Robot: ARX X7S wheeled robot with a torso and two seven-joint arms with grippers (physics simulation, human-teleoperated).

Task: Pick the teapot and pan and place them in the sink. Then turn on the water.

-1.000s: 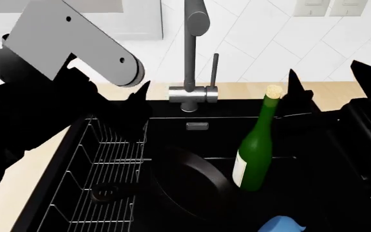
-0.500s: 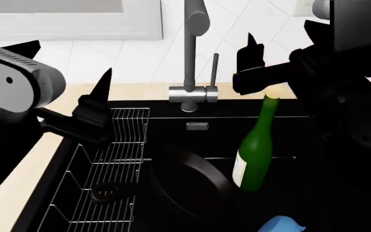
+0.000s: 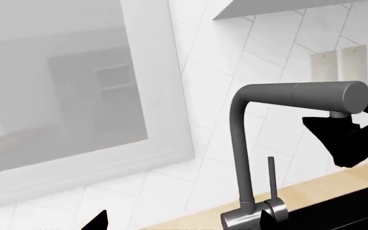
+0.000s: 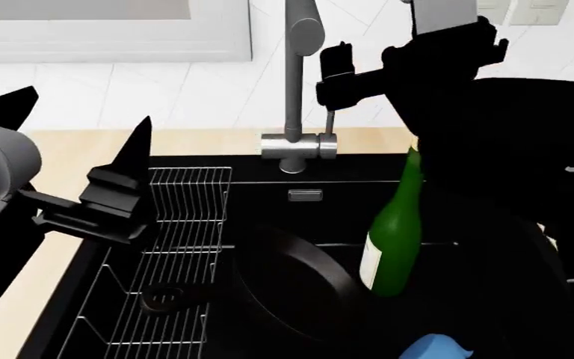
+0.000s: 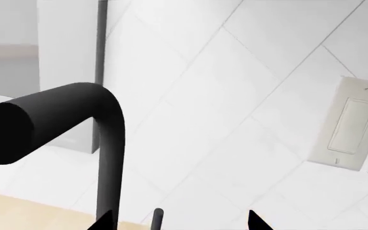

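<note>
The black pan [image 4: 302, 295] lies tilted in the black sink [image 4: 267, 191], its handle [image 4: 167, 298] on the wire rack. The light-blue teapot [image 4: 435, 348] shows at the sink's near edge, mostly cut off. My right gripper [image 4: 406, 56] is open and raised beside the grey faucet [image 4: 293, 90]. In the right wrist view, the tip of the slim lever [image 5: 157, 216] stands between the fingertips of that gripper [image 5: 178, 221], untouched. My left gripper [image 4: 80, 120] is open and empty over the counter left of the sink; its wrist view shows the faucet [image 3: 241, 158]. No water stream shows.
A tall green glass bottle [image 4: 394, 239] with a cork stands in the sink, right of the pan, just below my right arm. The wire rack [image 4: 167, 247] fills the sink's left side. The tiled wall, a window frame [image 3: 165, 96] and wall switches [image 5: 350, 127] lie behind the faucet.
My right gripper has risen and moved left, from the sink's right edge to the faucet's lever. My left arm has swung left and down, off the rack to the counter side.
</note>
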